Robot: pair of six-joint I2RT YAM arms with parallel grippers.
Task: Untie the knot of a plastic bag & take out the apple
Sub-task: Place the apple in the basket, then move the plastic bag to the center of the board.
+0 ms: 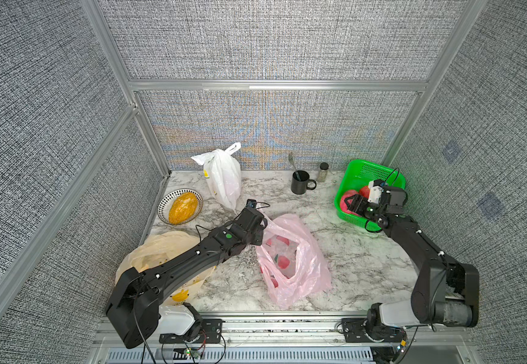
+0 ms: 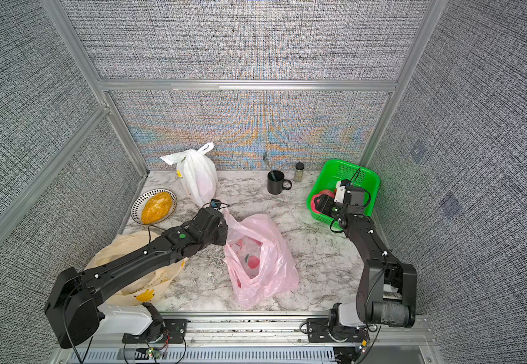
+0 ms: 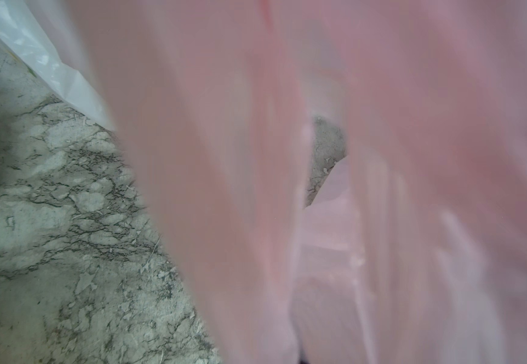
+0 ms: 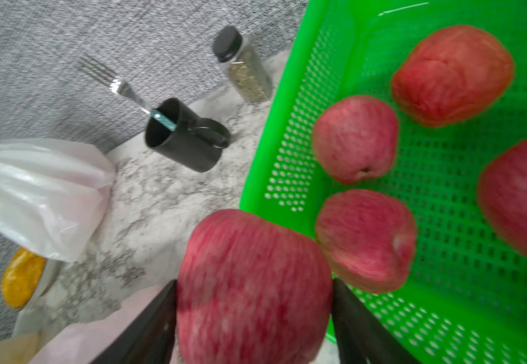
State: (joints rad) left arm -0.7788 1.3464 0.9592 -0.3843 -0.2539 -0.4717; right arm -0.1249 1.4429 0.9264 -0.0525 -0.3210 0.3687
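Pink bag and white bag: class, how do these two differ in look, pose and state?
The pink bag lies slumped near the middle with its mouth open; the white bag stands upright at the back, its top knotted. The pink bag is see-through pink; the white bag is milky white. Both are thin plastic carrier bags on the marble table.

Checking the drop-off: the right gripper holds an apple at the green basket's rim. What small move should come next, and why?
Probably carry the held apple a little further in over the green basket before the right gripper opens. In the right wrist view it hangs over the basket's rim, partly above the table; released here, it might fall outside.
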